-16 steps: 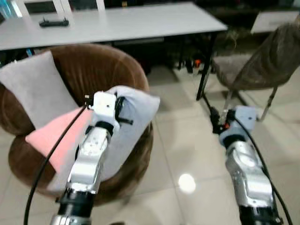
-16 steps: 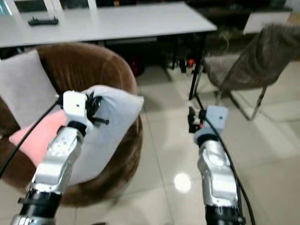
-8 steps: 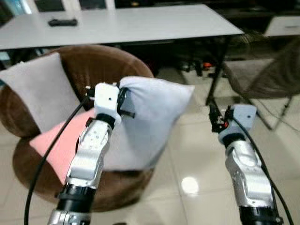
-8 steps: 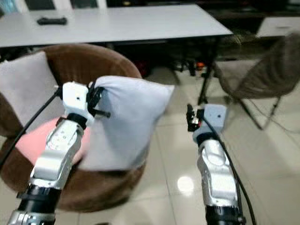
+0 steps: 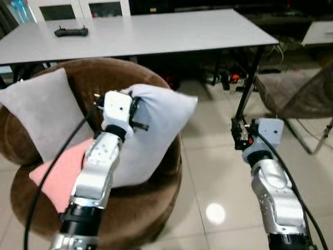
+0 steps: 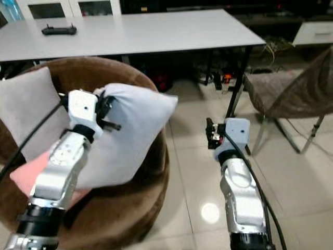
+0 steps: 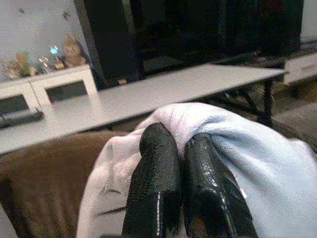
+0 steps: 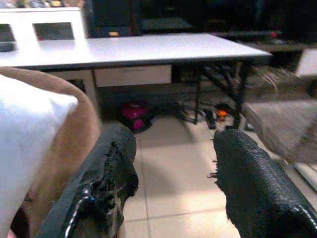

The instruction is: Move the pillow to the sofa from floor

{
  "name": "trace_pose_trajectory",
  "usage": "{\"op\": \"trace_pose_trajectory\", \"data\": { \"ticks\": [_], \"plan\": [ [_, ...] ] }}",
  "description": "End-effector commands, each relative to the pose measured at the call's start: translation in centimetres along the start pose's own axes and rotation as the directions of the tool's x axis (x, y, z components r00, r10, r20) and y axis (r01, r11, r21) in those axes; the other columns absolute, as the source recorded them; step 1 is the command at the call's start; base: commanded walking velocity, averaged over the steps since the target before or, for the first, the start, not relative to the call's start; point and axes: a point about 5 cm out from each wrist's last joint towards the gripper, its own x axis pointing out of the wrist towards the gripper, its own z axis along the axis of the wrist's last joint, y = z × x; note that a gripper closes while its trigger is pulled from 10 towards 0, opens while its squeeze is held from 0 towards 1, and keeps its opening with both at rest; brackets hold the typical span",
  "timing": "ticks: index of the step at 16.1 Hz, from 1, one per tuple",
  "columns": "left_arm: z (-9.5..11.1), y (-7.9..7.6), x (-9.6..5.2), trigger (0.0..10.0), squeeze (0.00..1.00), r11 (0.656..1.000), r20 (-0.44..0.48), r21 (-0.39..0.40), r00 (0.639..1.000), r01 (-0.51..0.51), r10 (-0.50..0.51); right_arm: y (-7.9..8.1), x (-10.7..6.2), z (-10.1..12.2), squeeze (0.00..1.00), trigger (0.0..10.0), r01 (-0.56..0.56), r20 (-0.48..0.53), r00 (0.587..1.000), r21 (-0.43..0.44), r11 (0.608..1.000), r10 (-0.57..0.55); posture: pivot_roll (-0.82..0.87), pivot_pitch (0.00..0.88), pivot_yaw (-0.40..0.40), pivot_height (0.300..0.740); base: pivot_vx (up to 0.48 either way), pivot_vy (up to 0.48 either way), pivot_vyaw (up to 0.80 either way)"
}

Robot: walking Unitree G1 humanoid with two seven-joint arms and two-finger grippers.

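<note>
- The pillow (image 5: 156, 130) looks light, soft and floppy; a pinched corner should hold it.
- Left gripper (image 7: 181, 163) is clenched on its top corner, with the pillow over the brown sofa (image 5: 156, 203).
- Right gripper (image 8: 171, 163) hangs released above floor tiles, to the right.
- A grey cushion (image 5: 44, 114) and pink cushion (image 5: 54, 169) crowd the seat's left; the table (image 5: 156, 31) stands beyond.

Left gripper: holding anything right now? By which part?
Yes. The left gripper is shut on the light blue pillow, pinching a bunched fold of fabric at its upper edge, over the brown sofa. The right gripper is open, holding nothing.
</note>
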Motion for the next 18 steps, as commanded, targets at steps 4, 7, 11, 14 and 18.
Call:
{"op": "trace_pose_trajectory", "data": {
  "ticks": [4,7,11,14,18],
  "plan": [
    [1.5,1.4,-0.4,10.0,0.0,0.998,0.057,0.021,0.997,-0.054,0.052,1.6,0.0,0.4,0.0,10.0,-0.112,0.008,0.994,0.031,0.993,0.112,0.0,0.0,0.036,0.74,0.352,0.0,0.33],
    [1.3,1.3,-0.6,10.0,0.0,0.999,0.046,0.022,0.998,-0.041,0.04,1.7,-0.3,0.6,0.0,10.0,-0.178,0.01,0.984,0.001,0.984,0.178,0.0,0.0,0.035,0.74,0.0,0.0,0.0],
    [-1.0,1.1,-0.4,10.0,0.0,0.998,-0.055,0.056,0.998,0.036,-0.032,1.6,-0.5,1.5,0.0,10.0,-0.31,0.058,0.949,-0.02,0.95,0.311,0.0,0.0,0.026,0.74,0.0,0.0,0.0],
    [-2.5,2.3,0.6,10.0,0.0,0.995,-0.091,0.074,0.994,0.062,-0.055,2.9,-0.9,2.5,0.0,10.0,-0.548,0.065,0.834,-0.022,0.836,0.548,0.0,0.0,0.016,0.74,0.0,0.0,0.0],
    [-2.8,4.6,2.6,10.0,0.0,0.984,-0.112,0.151,0.991,0.096,-0.079,5.2,-0.4,2.7,0.0,10.0,-0.792,-0.035,0.607,-0.108,0.601,0.794,-0.02,0.0,0.001,0.74,0.0,0.0,0.0]
  ]
}}
